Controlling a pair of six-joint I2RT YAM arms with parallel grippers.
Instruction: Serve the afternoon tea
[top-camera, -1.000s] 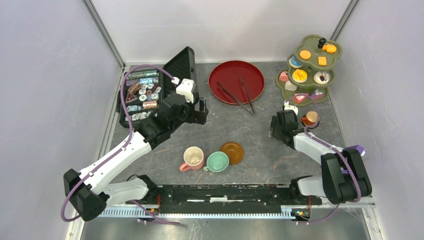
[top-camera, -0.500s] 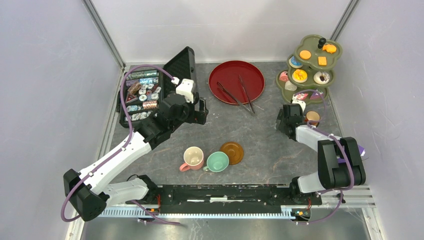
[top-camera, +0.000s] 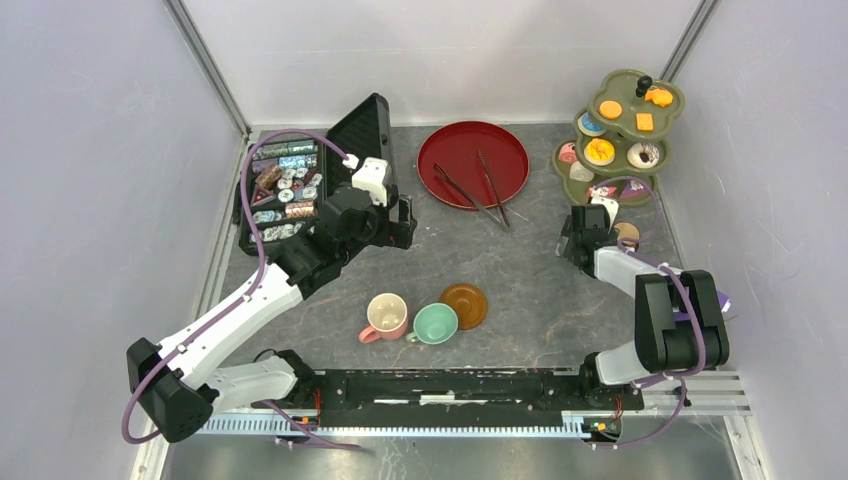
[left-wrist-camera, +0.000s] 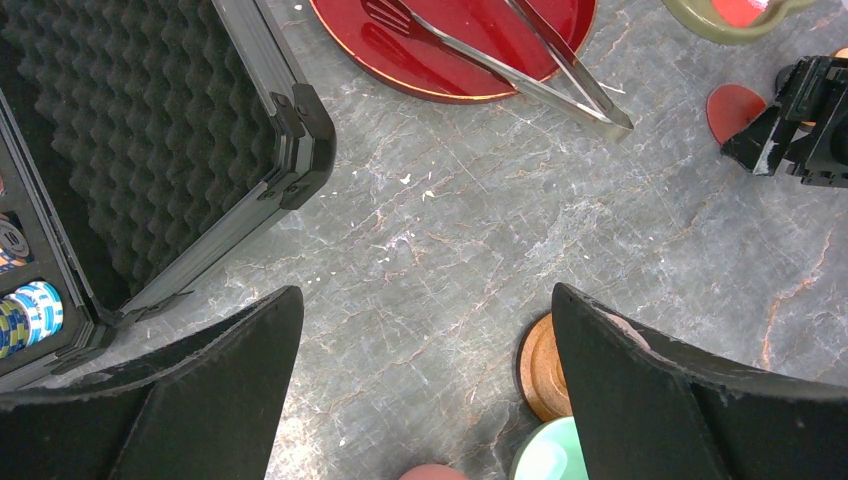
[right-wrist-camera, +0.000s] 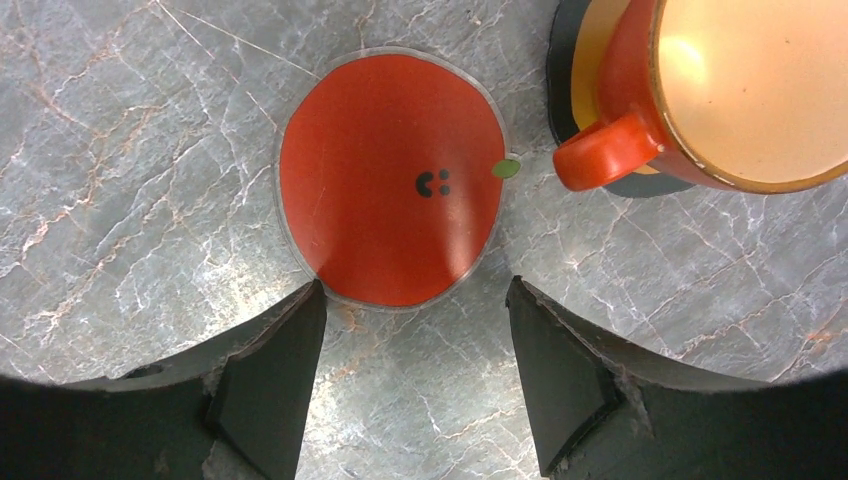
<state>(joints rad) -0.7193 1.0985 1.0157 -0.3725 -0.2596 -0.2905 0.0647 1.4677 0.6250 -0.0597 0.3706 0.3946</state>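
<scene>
**Right arm at the orange cup's place setting; both pairs of jaws spread and empty.**

The right jaws stand wide apart above the counter (right-wrist-camera: 120, 150), pinching nothing. A flat red apple-shaped disc (right-wrist-camera: 390, 180) lies just ahead of them, centred on the gap. The orange cup (right-wrist-camera: 740, 90) sits on its saucer (right-wrist-camera: 575, 60) ahead and to the right of the right-hand jaw, its handle turned toward the disc. The step in hand appears to be dealing with the disc beside this cup near the tiered stand (top-camera: 620, 130) of pastries. If the disc is the target, the jaws must drop fully to the counter and nip its thin edge; the cup can stay where it is. The left jaws are also spread and empty, with the brown saucer (left-wrist-camera: 540, 365) and the mint cup (left-wrist-camera: 545, 455) just inside the right-hand jaw.
</scene>
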